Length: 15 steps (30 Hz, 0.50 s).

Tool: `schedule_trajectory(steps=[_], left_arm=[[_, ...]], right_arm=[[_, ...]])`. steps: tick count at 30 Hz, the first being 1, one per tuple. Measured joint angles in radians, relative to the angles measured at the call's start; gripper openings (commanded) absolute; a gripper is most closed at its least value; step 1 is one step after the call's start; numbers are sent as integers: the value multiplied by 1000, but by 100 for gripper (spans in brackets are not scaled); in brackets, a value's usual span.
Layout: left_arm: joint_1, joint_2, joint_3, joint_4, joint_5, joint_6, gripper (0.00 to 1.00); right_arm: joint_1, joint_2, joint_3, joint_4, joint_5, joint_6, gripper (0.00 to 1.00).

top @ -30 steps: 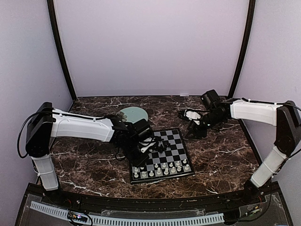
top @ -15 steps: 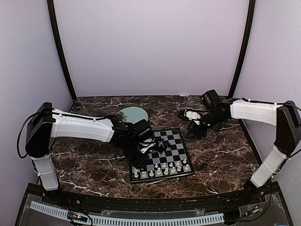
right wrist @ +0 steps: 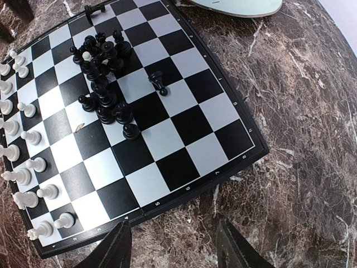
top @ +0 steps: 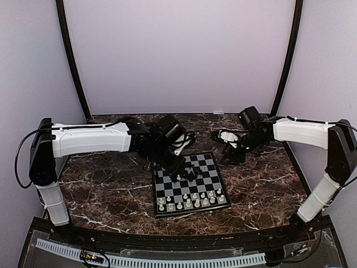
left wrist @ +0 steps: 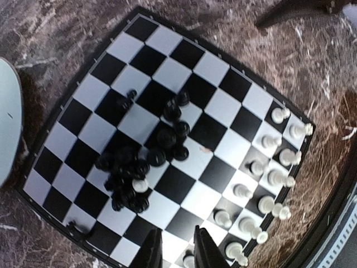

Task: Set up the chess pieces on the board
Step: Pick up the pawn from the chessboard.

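Both empty; right pincer [right wrist: 174,224] half open.

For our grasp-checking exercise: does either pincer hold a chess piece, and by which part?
Nothing is held. The left pincer over the board and the right pincer beside it both stand open and bare.

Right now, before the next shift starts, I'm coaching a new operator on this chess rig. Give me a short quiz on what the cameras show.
1. True or false: the black pieces stand in two tidy rows on the board.
2. What does the right gripper hold? A) a white pawn B) a black piece C) nothing
3. Which colour is lined up in two rows along one edge?
Key: 1 false, they lie heaped near the middle. 2 C, its jaws stand open over the table. 3 the white pieces.
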Motion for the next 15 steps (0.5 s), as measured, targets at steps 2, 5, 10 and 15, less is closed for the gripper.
schedule_trajectory(steps=[2, 5, 10, 15], left_arm=[[16, 19, 38, 15, -3, 0, 16], [37, 64, 89, 26, -1, 0, 15], [57, 136, 128, 11, 1, 7, 20], [57, 179, 150, -18, 4, 15, 25]], right_arm=[[0, 0, 0, 0, 0, -2, 54], [0, 0, 0, 0, 0, -3, 54], [0, 0, 0, 0, 0, -9, 54], [0, 0, -2, 0, 0, -10, 54]])
